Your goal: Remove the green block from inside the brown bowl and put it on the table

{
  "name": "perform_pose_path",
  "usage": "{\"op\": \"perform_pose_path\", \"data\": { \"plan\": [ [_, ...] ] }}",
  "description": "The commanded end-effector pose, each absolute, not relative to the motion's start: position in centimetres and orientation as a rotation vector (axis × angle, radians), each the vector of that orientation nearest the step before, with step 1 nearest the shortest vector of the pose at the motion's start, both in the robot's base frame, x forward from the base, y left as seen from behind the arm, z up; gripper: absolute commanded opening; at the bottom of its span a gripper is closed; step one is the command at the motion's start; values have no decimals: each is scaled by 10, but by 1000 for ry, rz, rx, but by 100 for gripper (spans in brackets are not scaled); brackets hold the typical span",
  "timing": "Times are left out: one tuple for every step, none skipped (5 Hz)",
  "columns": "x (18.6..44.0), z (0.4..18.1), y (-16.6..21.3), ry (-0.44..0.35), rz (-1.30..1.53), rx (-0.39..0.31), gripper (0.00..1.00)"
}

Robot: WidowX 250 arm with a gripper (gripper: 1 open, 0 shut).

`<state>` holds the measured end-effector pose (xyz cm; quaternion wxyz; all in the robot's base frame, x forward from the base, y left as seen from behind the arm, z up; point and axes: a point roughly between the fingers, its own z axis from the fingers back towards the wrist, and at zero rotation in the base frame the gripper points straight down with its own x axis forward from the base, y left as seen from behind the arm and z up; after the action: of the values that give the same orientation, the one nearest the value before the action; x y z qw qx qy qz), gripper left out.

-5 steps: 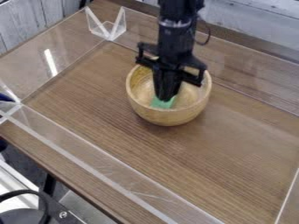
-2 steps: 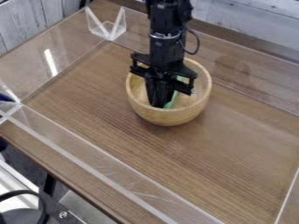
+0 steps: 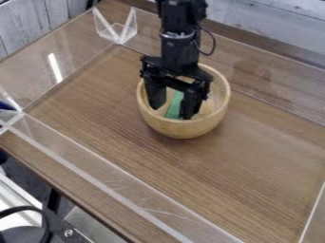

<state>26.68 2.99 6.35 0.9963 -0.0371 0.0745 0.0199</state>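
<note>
Nearest the camera, the clear acrylic wall [image 3: 89,180] is running along the front edge of the table [image 3: 114,123], whose dark wood-grain surface is lying bare across the foreground; further in, the brown bowl [image 3: 185,123] is sitting upright around the middle of the tabletop, its thick tan rim facing the lens; inside it, the green block [image 3: 172,110] is showing as a bright patch low against the near inner wall, apparently resting in the bowl rather than being lifted; the gripper [image 3: 174,99] is pointing straight down into the bowl, its two dark fingers [image 3: 154,95] standing apart, one to either side of the block, gripping nothing as far as can be seen; whether either finger is touching the block cannot be told; behind, the black arm [image 3: 181,24] is rising out of the top of the view, and a small clear stand [image 3: 116,28] is sitting at the far corner; judging progress: the removal is not yet done, the block is in the bowl, and a grasp, a lift clear of the rim and a placement on the bare table are all left to do.
</note>
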Motion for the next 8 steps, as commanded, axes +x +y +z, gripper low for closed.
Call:
{"op": "perform_pose_path", "data": {
  "plan": [
    [282, 78, 35, 68, 41, -63, 100],
    [286, 72, 36, 74, 44, -58, 100],
    [290, 66, 38, 76, 47, -55, 100],
    [293, 62, 39, 75, 50, -54, 100],
    [296, 59, 41, 73, 53, -54, 100],
    [298, 56, 42, 68, 55, -56, 100],
    [300, 57, 43, 61, 57, -60, 100],
    [302, 57, 44, 57, 59, -63, 100]
  ]
}}
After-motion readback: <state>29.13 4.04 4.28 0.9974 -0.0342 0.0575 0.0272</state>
